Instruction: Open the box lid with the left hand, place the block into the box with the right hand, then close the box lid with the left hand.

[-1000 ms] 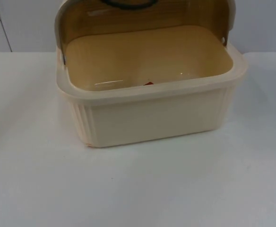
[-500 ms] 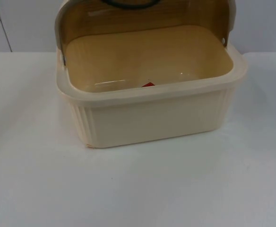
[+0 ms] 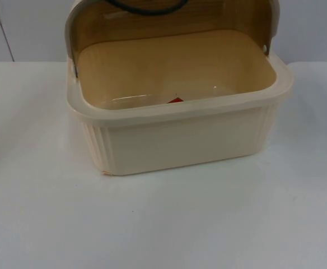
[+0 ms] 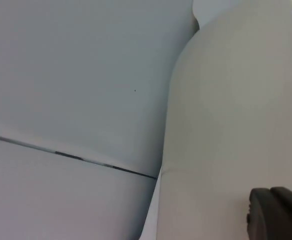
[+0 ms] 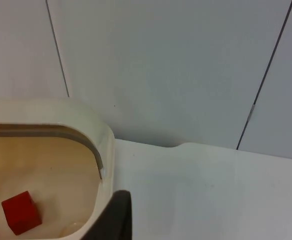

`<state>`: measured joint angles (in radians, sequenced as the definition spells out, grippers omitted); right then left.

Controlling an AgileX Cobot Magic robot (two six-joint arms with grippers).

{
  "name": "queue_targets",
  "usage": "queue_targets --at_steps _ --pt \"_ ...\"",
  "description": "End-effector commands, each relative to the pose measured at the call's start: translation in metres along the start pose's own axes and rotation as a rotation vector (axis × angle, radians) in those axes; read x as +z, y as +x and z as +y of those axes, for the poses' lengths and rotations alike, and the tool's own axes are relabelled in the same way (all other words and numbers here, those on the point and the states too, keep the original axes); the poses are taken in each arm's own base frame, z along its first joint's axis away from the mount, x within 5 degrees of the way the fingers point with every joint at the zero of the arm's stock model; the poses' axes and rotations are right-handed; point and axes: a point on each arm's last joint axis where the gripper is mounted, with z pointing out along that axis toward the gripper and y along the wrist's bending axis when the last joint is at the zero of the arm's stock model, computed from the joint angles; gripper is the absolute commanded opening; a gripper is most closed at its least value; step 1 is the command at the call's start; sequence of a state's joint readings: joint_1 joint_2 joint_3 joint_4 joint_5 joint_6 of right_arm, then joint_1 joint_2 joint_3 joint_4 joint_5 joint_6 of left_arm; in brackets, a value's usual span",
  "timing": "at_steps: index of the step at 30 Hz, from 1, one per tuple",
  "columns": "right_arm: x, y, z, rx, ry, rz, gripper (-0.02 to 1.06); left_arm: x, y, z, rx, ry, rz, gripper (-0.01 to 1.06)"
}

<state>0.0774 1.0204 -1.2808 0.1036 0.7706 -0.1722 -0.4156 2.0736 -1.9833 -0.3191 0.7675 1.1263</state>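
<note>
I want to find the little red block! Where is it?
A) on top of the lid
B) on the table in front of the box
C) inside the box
C: the red block lies on the floor inside the open cream box.

The box [image 3: 180,131] is a cream plastic tub with a broad rounded rim and ribbed corners, standing upright on the table with its mouth uncovered and its tan inside showing. Its lid [image 3: 169,22] is swung up and back on side hinges, standing behind the opening; its pale outer curve lies right in front of the left gripper's fingertip [image 4: 278,212]. The block [image 5: 21,212], a small red cube, rests on the box floor close to the front wall, well to the left of the right gripper's fingertip [image 5: 117,215], with the box rim between them.
</note>
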Motion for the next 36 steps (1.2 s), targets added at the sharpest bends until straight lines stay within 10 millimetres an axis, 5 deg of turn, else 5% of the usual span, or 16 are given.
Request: queue_targets --at_steps 1,17,21,36 --pt "-0.002 0.0 -0.001 0.001 0.009 -0.014 1.05 0.0 -0.003 -0.002 -0.014 0.001 -0.019 0.0" --pt "-0.009 -0.001 -0.001 0.0 0.012 -0.037 1.05 0.003 0.002 -0.013 -0.046 0.09 0.002 0.0" --pt "-0.009 -0.001 0.0 0.005 0.006 -0.032 1.05 0.012 0.017 -0.027 -0.052 0.146 0.054 0.0" --pt "-0.009 -0.001 0.0 0.011 0.001 -0.033 1.05 0.001 0.005 -0.07 -0.011 0.192 0.063 0.0"
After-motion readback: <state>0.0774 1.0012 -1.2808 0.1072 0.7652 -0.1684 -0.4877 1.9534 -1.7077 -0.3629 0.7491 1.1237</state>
